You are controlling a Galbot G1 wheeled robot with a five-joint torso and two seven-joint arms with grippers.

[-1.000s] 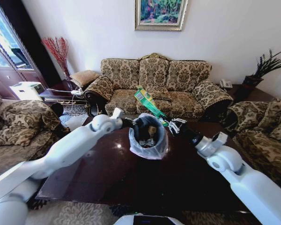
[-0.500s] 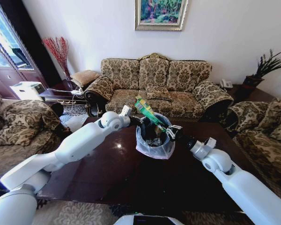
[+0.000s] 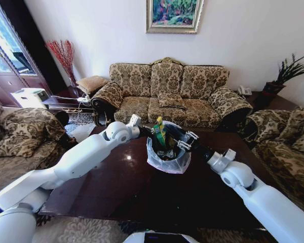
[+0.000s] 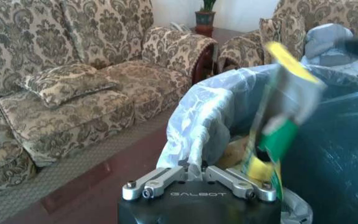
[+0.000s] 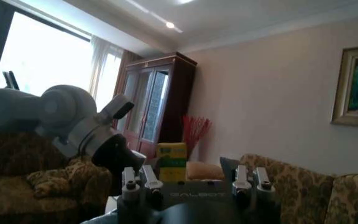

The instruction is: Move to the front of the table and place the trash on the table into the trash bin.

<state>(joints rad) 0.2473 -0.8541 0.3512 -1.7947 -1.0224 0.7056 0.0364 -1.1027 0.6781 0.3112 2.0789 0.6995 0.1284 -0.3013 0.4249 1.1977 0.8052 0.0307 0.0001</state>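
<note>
Trash bin, gripped at its rim by the left end effector, holds the upright green-yellow wrapper beside the spread right end effector; surface looks bare.

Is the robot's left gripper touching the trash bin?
Touching. The left wrist view shows the left gripper pressed against the bin at its bag-lined rim.

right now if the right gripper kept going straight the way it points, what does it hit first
Most likely the green-yellow wrapper, standing upright in the trash bin just ahead of the open right gripper. Beyond it is the left gripper at the bin's rim. Depth is hard to judge.
</note>
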